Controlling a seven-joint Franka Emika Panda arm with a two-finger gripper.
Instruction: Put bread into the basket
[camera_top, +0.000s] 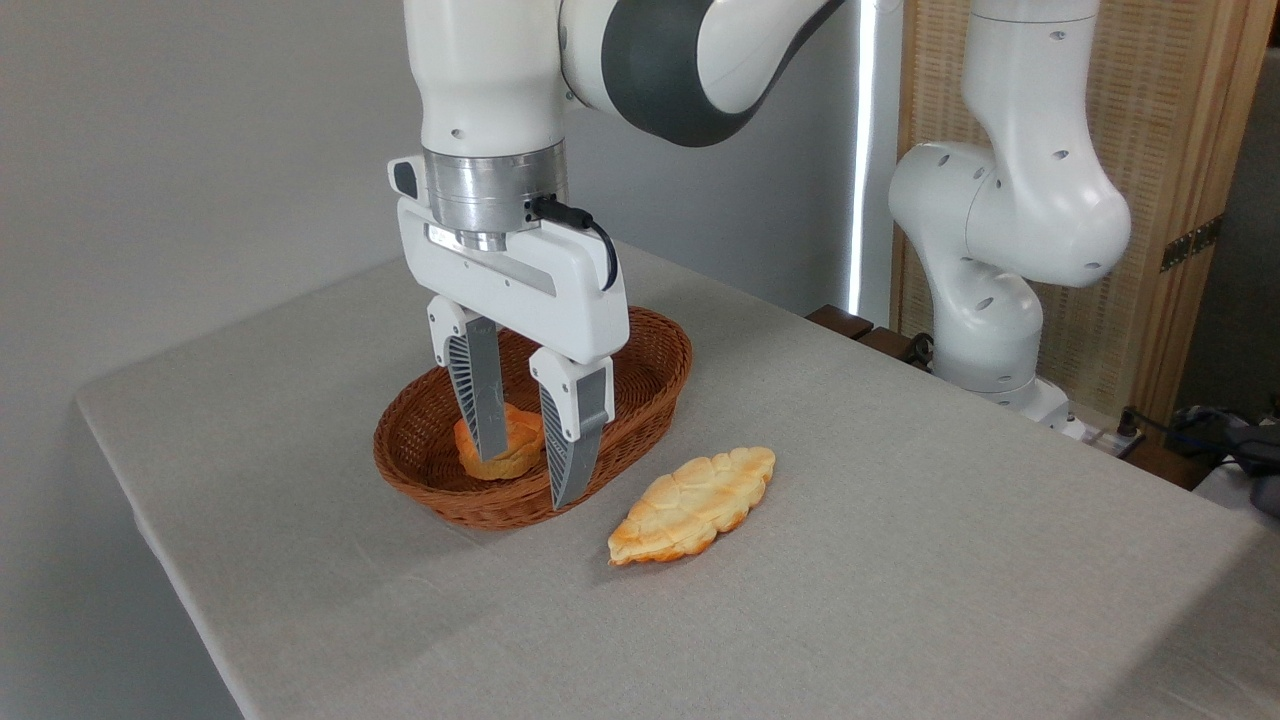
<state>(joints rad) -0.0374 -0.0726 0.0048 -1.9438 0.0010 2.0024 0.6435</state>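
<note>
The claw hangs over the basket, fingers spread and empty, with the bun lying in the basket below them. The bread lies flat on the counter just beside the basket's right rim, not yet loaded, probably the next pick.

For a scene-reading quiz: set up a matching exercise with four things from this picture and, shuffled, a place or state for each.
Things:
1. flat bread
2. round bun
3. wicker basket
4. hand

Places or states:
A. fingers apart, held over the basket
B. lying on the tablecloth, right of the basket
C. sitting inside the basket
D. standing on the table, holding one item

Pairs: 1-B, 2-C, 3-D, 4-A
</note>
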